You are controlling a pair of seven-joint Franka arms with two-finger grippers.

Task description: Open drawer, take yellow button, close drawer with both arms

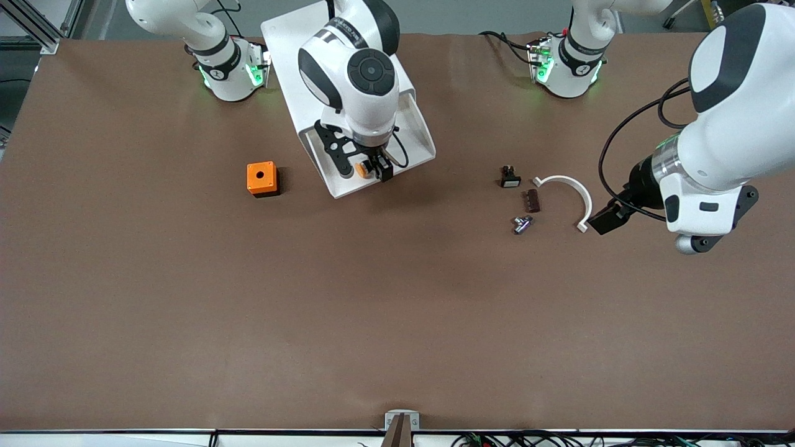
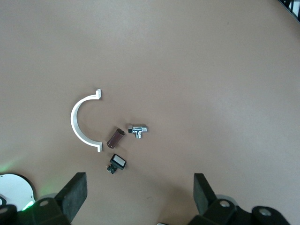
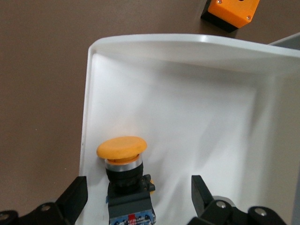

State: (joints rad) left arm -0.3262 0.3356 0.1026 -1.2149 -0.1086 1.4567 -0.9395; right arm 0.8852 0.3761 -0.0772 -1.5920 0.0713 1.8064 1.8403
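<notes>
Right gripper (image 3: 136, 197): fingers spread, over open drawer (image 3: 187, 117); button (image 3: 123, 161) between them, untouched.
Left gripper (image 2: 138, 194): fingers spread, waits above table (image 2: 211, 70).

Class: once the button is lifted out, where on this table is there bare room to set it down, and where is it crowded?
Bare: the brown table nearer the front camera, and between the orange cube and the open drawer. Crowded: around the white arc, black switch and metal fitting, near the left gripper.
</notes>
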